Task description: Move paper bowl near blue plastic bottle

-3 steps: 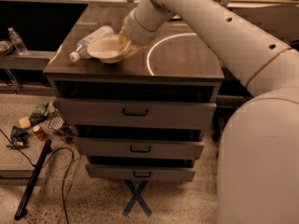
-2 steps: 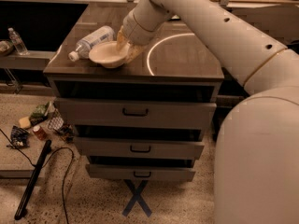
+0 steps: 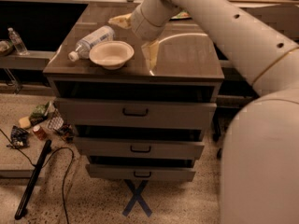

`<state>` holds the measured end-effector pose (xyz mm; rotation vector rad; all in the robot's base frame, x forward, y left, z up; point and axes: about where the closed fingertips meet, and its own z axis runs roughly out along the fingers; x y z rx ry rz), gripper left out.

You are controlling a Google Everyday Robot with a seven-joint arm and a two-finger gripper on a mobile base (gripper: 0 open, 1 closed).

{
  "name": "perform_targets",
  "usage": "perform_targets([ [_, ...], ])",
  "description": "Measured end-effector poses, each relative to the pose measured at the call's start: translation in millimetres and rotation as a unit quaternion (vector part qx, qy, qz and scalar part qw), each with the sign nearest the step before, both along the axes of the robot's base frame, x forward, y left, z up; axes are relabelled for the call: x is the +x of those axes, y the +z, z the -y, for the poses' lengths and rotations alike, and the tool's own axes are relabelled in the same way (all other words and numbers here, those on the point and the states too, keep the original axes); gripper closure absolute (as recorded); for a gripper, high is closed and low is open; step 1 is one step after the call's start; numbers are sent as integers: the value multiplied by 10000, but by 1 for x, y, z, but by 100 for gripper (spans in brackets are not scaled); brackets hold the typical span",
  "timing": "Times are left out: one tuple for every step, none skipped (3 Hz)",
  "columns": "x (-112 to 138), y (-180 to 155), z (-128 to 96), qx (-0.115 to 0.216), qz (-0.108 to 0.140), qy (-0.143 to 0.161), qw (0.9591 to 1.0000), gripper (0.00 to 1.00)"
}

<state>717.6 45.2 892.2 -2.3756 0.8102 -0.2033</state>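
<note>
The paper bowl [image 3: 111, 54] sits upright on the dark cabinet top [image 3: 187, 59], near its front left. The blue plastic bottle [image 3: 91, 42] lies on its side just behind and left of the bowl, white cap toward the front left, touching or almost touching the bowl's rim. My gripper [image 3: 135, 38] is lifted off the bowl, just to its right and behind it, at the end of the big white arm. It is open and holds nothing. One pale finger [image 3: 119, 21] points left behind the bowl and the other [image 3: 150, 55] points down to the right of it.
The cabinet has three drawers [image 3: 135, 112] below. A small clear water bottle [image 3: 17, 41] stands on a low ledge at far left. Snack packets and a can [image 3: 39, 125] lie on the floor left, with a black cable [image 3: 32, 181]. A blue tape X [image 3: 137, 199] marks the floor.
My gripper let go of the paper bowl and drew back up and to the right. The bowl now rests free on the cabinet top next to the bottle.
</note>
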Motion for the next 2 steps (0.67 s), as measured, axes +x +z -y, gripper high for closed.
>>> perform_targets([
  [-1, 52, 68, 85, 421, -770, 9961, 0],
  [-13, 109, 138, 336, 1101, -1716, 9784, 0],
])
